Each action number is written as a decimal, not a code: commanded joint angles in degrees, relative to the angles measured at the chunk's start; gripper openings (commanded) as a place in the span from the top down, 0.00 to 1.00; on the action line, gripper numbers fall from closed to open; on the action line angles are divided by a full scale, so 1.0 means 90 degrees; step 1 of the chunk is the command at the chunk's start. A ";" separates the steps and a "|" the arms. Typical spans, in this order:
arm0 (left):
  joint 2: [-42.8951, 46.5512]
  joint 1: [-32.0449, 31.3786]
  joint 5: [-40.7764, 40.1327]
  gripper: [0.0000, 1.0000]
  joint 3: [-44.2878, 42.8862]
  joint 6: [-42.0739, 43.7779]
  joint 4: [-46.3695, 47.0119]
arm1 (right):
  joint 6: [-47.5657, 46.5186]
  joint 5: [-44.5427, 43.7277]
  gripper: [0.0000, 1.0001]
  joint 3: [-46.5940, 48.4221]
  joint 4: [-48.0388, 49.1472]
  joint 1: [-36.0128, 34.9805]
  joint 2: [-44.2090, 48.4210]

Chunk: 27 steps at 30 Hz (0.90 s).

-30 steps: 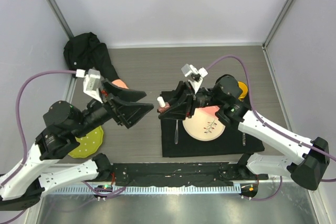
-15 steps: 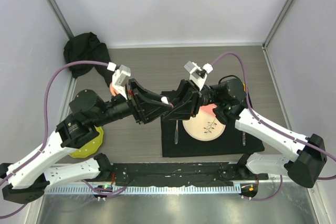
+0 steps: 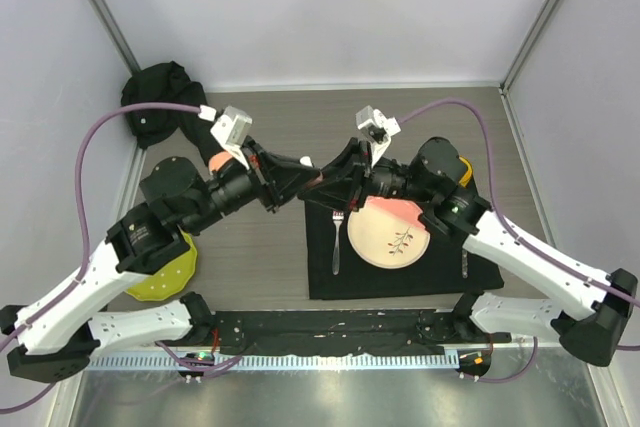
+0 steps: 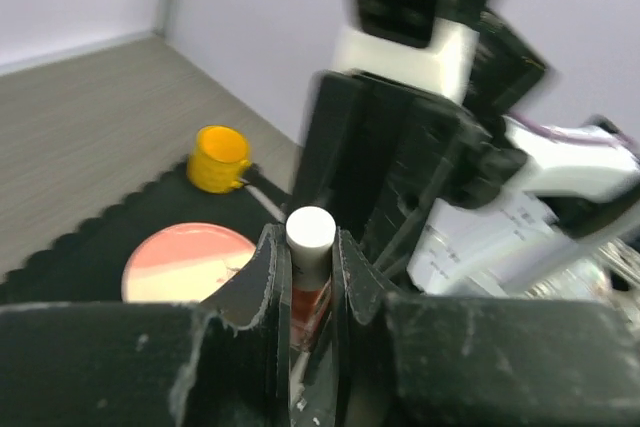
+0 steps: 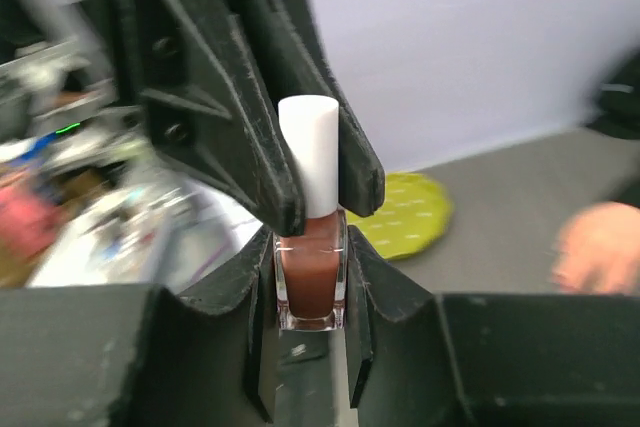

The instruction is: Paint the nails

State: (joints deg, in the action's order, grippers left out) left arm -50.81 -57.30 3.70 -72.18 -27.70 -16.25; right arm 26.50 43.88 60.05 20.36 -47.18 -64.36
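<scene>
From above, the left claw (image 3: pixel 306 179) and right claw (image 3: pixel 328 190) are nose to nose at the centre of the frame, over the upper left corner of the black mat (image 3: pixel 320 282). The mannequin hand (image 3: pixel 218 160) peeks out pink just left of centre on the surface (image 3: pixel 270 257), its black sleeve (image 3: pixel 160 97) running to the upper left. The nails are too small to make out here. Over to the left wrist view: that claw is closed down to a narrow gap, pinching the white cap (image 4: pixel 310 229) mid-frame, with the plate (image 4: pixel 180 257) and yellow cup (image 4: pixel 220 157) off to the left. Right wrist view now: this claw is clamped on the glass body of the polish bottle (image 5: pixel 310 282), low centre, with the other claw's fingers (image 5: pixel 230 97) on the cap above. I'd call this the uncapping step. The next move needs a twist of the cap against a firmly held bottle, then a straight lift so the brush comes out clean.
</scene>
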 commanded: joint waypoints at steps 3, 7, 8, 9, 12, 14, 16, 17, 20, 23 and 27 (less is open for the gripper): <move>-0.0877 -0.0127 -0.3327 1.00 -0.0924 -0.0817 -0.1383 | -0.3203 -0.8850 0.99 0.0681 -0.2449 -0.2419 0.0023; -0.1542 -0.0264 -0.4064 1.00 -0.1451 -0.1374 -0.1779 | -0.3814 -1.0432 0.99 0.0710 -0.1755 -0.3283 -0.0349; -0.1610 -0.0255 -0.3996 1.00 -0.1462 -0.1414 -0.1720 | -0.3794 -1.0345 0.99 0.0730 -0.1764 -0.3283 -0.0359; -0.1640 -0.0255 -0.3764 1.00 -0.1452 -0.1385 -0.1526 | -0.3814 -1.0083 0.99 0.0720 -0.1764 -0.3274 -0.0340; -0.1456 -0.0255 -0.3159 1.00 -0.1268 -0.1258 -0.1097 | -0.3736 -0.9293 0.99 0.0574 -0.1744 -0.3108 -0.0125; -0.1250 -0.0245 -0.2816 0.84 -0.1014 -0.1103 -0.0852 | -0.3356 -0.7987 0.99 0.0437 -0.1871 -0.2594 0.0128; -0.0899 -0.0235 -0.2154 0.61 -0.0731 -0.0975 -0.0461 | -0.3083 -0.6613 0.99 0.0243 -0.1872 -0.2260 0.0295; -0.0791 -0.0245 -0.1966 0.44 -0.0652 -0.0955 -0.0392 | -0.3052 -0.6275 0.99 0.0193 -0.1881 -0.2094 0.0431; -0.0265 -0.0216 -0.1555 0.30 -0.0437 -0.0906 -0.0304 | -0.2984 -0.4966 0.99 0.0076 -0.1950 -0.1692 0.0617; 0.0302 -0.0225 -0.1117 0.23 -0.0077 -0.0994 -0.0031 | -0.2955 -0.3418 0.99 0.0105 -0.2115 -0.1390 0.0725; 0.0791 -0.0225 -0.0597 0.21 0.0402 -0.0994 0.0584 | -0.2041 -0.1432 0.99 0.0154 -0.1815 -0.0785 0.0686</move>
State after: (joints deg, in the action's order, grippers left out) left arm -46.65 -59.37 -8.62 -71.13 -37.08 -19.44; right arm 0.38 6.55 60.40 0.43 -57.78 -58.85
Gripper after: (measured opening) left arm 0.790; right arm 0.299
